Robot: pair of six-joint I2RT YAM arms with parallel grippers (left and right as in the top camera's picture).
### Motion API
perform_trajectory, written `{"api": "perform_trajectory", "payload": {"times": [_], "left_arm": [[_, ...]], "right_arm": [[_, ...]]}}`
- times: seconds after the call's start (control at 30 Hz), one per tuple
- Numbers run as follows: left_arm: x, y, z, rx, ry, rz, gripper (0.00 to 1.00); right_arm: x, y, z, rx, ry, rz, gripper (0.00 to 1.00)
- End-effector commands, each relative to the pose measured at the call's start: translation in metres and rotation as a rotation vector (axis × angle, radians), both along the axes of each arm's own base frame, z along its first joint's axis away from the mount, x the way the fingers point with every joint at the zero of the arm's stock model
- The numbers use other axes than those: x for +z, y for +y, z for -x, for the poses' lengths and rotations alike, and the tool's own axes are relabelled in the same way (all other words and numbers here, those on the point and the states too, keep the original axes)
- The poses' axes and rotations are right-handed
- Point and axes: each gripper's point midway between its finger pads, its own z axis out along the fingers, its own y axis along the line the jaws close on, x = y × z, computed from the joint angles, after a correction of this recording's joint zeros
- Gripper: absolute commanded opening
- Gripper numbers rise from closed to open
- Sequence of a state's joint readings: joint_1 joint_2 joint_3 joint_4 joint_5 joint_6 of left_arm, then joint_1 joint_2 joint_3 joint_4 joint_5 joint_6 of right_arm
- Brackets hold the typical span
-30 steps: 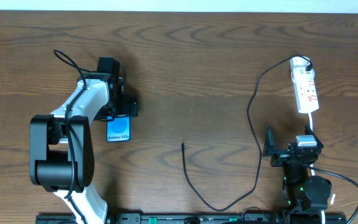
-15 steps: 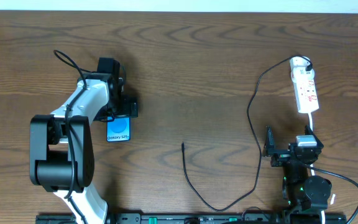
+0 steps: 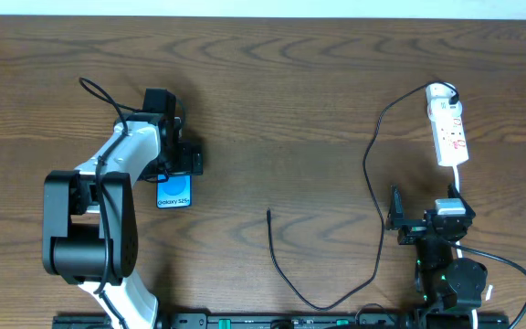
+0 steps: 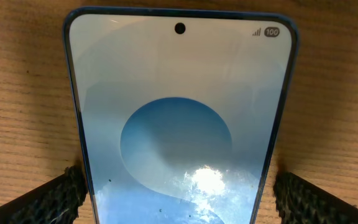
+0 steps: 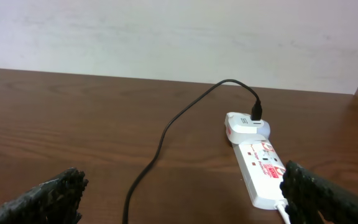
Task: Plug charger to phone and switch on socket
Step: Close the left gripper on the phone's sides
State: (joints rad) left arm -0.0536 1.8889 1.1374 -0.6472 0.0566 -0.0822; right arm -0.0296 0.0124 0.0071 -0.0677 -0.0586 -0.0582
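Left gripper (image 4: pixel 179 183) is spread wide, grasping nothing; the phone (image 4: pixel 179 106) lies flat between its fingers (image 4: pixel 48 198), long axis running straight ahead of the wrist.

Robot lab setup — two arms (image 3: pixel 99 210) at a wood-grain table (image 3: pixel 290 110), plain pale wall (image 5: pixel 166 37) behind.

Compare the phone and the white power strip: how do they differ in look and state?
The phone shows a bright blue screen; the power strip is white with red markings. The power strip has the black charger cable plugged in at its far end; the phone has nothing plugged in. The open left gripper straddles the phone; no gripper is at the power strip. Both lie flat on the table.
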Motion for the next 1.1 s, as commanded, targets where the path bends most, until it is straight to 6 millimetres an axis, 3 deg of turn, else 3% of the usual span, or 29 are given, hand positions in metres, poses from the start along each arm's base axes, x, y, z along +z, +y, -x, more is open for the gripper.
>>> {"api": "perform_trajectory", "payload": {"times": [0.0,1.07], "left_arm": [[-0.0136,0.0046,0.0128,0.014,0.045,-0.018,0.98],[-0.0154,0.0049,0.017,0.012,0.058,-0.019,0.98]], "right_arm": [[-0.0005,0.0003,0.0003,-0.001,0.0,-0.012,0.99],[-0.0005,0.0003,0.0003,-0.001,0.0,-0.012,0.99]]}}
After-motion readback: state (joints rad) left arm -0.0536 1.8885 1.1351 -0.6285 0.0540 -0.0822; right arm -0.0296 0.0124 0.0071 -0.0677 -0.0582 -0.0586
